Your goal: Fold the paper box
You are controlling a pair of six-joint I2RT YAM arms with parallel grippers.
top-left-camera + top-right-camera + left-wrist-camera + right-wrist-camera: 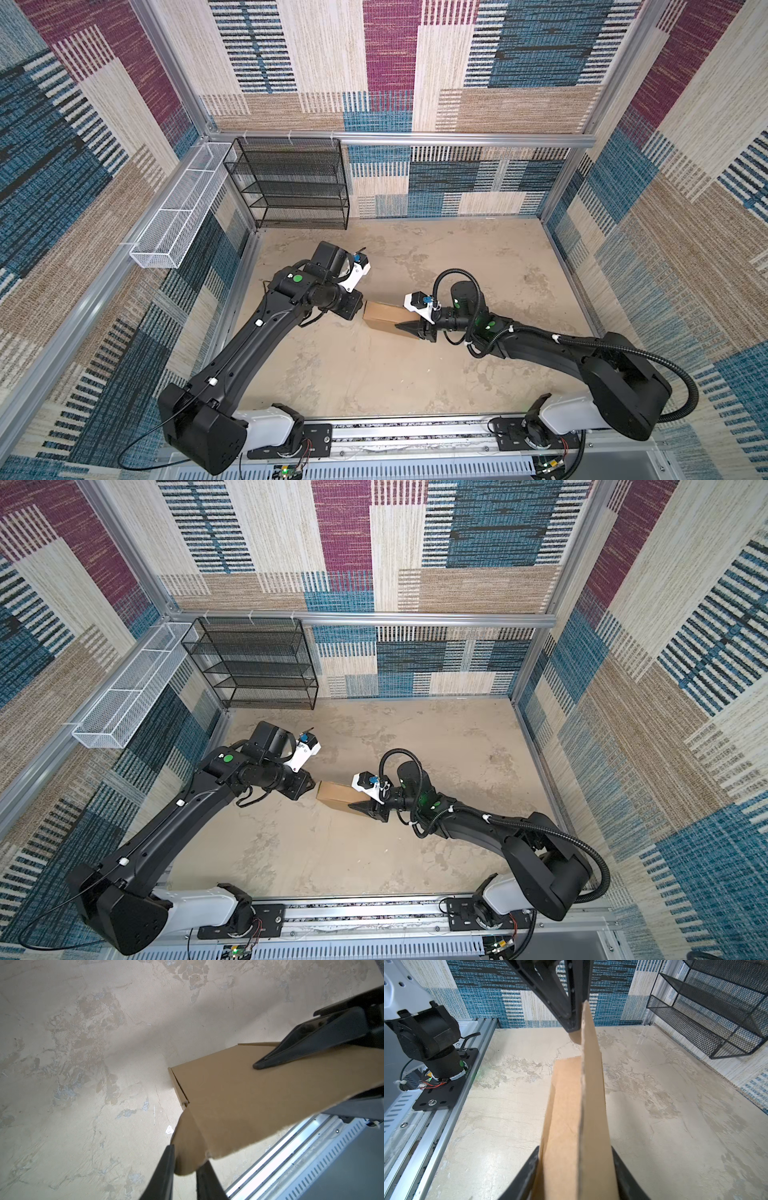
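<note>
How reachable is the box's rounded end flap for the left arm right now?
Probably yes: the left gripper has its fingers either side of the rounded flap, nothing lies between, and the right gripper clamps the paper box at its far end.

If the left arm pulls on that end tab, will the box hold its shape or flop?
The box probably holds: its panels look flat and straight between the jaws of the right gripper. The rounded tab likely bends readily at its crease. Thin cardboard, apparently hollow, so probably light and easily dented.
</note>
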